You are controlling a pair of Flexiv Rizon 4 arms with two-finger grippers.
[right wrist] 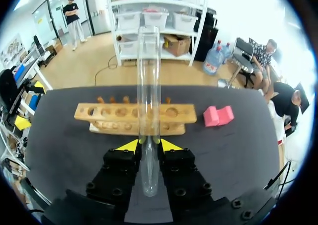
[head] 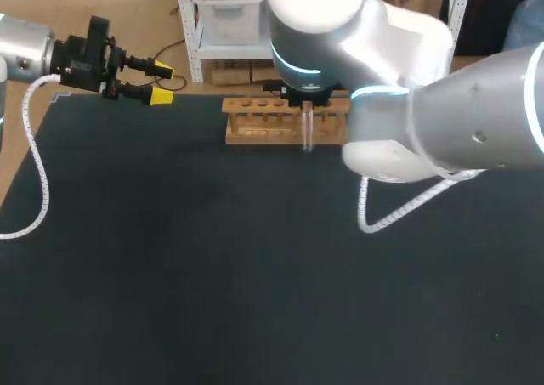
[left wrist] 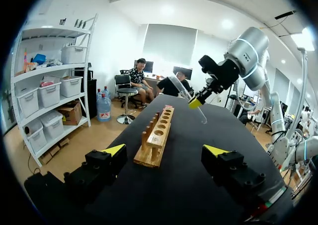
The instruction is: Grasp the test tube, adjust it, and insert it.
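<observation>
My right fingers (right wrist: 130,145) clamp test tube (right wrist: 148,86), held in air close by wooden rack (right wrist: 114,113) at far table (head: 170,257) edge. My left fingers (left wrist: 115,149) wide apart, empty, at far left corner.

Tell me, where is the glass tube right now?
The tube is in the right gripper, held above the table by the wooden rack near the far edge, slightly right of middle in the head view.

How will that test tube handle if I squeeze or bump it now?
The clear test tube is probably glass: rigid but breakable. Smooth and round, it may slip in the right hand, and would likely roll if dropped.
</observation>
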